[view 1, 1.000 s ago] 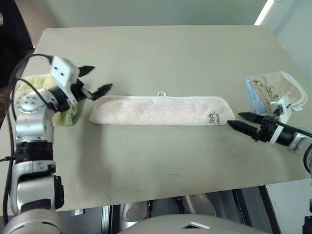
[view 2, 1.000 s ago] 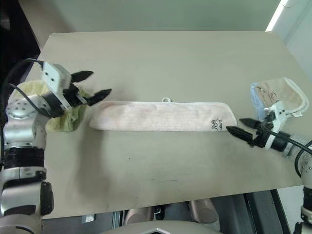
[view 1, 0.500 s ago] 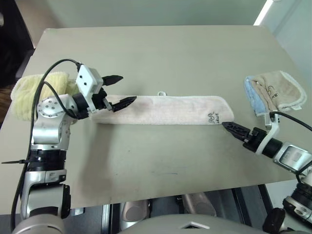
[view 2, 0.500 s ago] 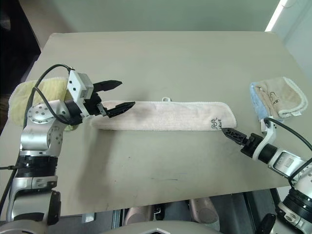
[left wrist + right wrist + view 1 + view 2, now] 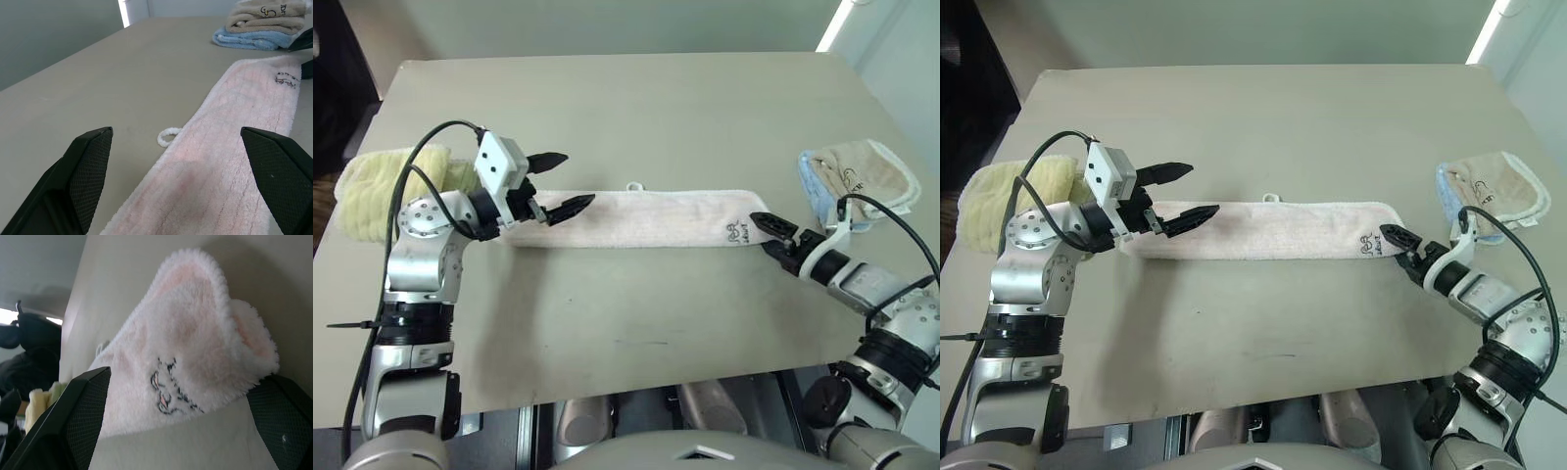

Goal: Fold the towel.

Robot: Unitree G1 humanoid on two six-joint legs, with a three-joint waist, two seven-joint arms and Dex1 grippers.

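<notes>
The pale pink towel (image 5: 646, 217) lies as a long strip across the middle of the table, its loop tag (image 5: 634, 186) on the far edge and a dark embroidered mark (image 5: 737, 233) near the right end. My left gripper (image 5: 572, 181) is open above the towel's left end, one finger over the cloth and the other past its far edge. In the left wrist view the towel (image 5: 230, 161) runs away between the two fingers. At the right end, my right gripper (image 5: 767, 236) is open and its fingers straddle the rounded tip of the towel (image 5: 190, 347).
A rolled yellow-green towel (image 5: 382, 186) sits at the table's left edge behind my left arm. A folded beige towel on a light blue cloth (image 5: 857, 176) lies at the right edge. The tan table (image 5: 636, 108) is bare beyond the pink towel.
My left gripper has moved right, from beside the towel's left end to over it. My right gripper has rolled and advanced until its fingers straddle the towel's right end.
</notes>
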